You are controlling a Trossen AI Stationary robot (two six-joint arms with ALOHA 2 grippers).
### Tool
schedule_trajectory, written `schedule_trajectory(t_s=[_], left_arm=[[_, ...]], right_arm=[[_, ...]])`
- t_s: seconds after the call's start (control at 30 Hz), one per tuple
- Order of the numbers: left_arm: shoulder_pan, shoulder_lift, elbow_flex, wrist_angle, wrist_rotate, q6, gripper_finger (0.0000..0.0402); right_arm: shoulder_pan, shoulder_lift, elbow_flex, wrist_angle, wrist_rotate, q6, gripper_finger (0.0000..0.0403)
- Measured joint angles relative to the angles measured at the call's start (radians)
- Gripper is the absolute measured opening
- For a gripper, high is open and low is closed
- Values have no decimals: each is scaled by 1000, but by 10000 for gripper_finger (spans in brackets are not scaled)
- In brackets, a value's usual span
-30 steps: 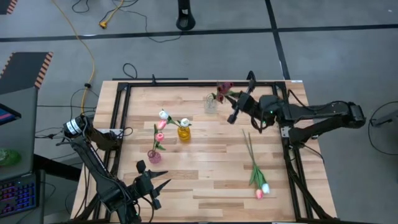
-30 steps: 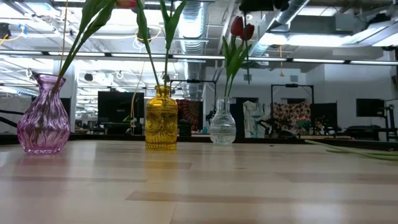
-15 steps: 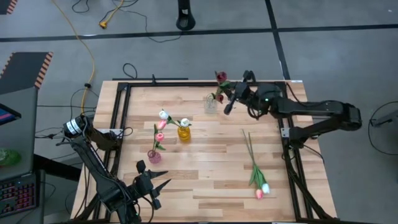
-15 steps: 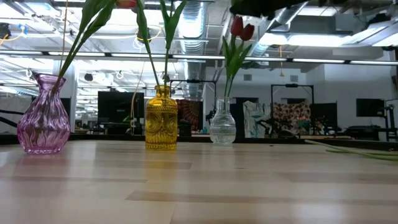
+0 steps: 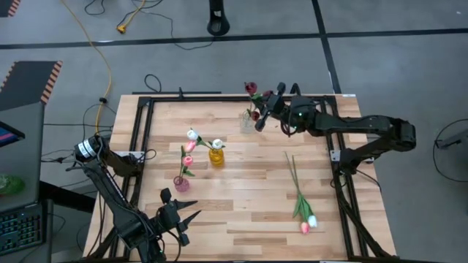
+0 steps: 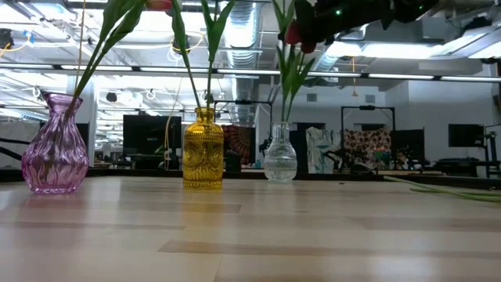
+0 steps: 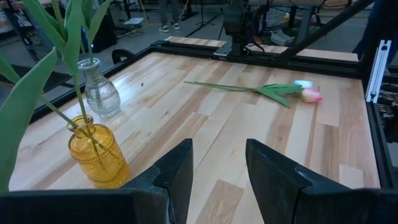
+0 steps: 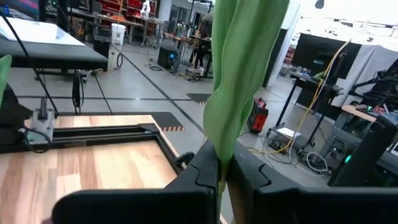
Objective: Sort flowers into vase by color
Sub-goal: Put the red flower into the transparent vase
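Right gripper (image 5: 271, 103) pinches dark red tulip (image 5: 251, 88) above clear vase (image 5: 248, 122) near table's far edge. Stem could miss neck, tip vase. Left gripper (image 7: 217, 163) partly open, near edge.

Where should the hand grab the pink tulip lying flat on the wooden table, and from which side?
Grip the pink tulip on its thin green stem, on the bare stretch above the leaves, coming straight down from above. It lies flat, its head pressed against the white tulip, so the heads leave little room, while the stem lies clear.
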Motion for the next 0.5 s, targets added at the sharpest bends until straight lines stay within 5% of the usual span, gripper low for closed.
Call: schedule_trajectory(t_s=[0.5], left_arm=[[0,0,0,0,0,0,137]], right_arm=[[-32,15,0,-4,6,102,47]])
